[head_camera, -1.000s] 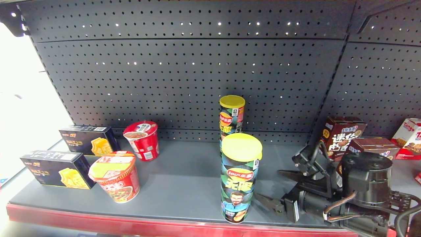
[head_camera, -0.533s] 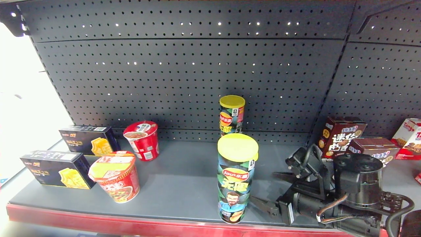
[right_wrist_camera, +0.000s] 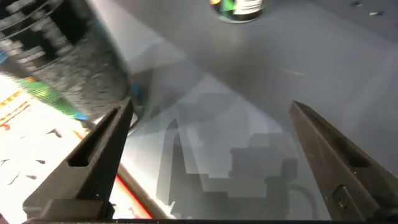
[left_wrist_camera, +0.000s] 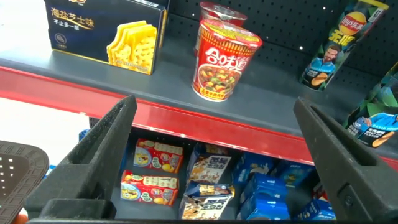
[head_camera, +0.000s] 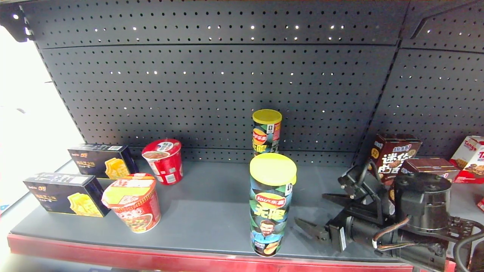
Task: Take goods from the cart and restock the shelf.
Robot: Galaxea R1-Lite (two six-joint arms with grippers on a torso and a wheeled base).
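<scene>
A tall chip can [head_camera: 271,206] with a yellow lid stands upright near the shelf's [head_camera: 211,211] red front edge. It appears blurred in the right wrist view as chip can [right_wrist_camera: 56,56]. A second, identical can [head_camera: 266,132] stands behind it against the pegboard. My right gripper [head_camera: 312,210] is open, lying low over the shelf just right of the front can, a small gap apart, with nothing between its fingers. My left gripper [left_wrist_camera: 214,104] is open and empty, below and in front of the shelf edge.
Two red noodle cups [head_camera: 132,204] and two dark boxes [head_camera: 66,194] stand on the shelf's left part. Brown snack boxes [head_camera: 393,155] crowd the right, close behind my right arm. Bare shelf lies between the cups and the cans. Packets [left_wrist_camera: 205,186] fill the lower shelf.
The front chip can shifted slightly left a second ago and has stood still since. My right gripper, open throughout, followed left and has now drawn back to the right.
</scene>
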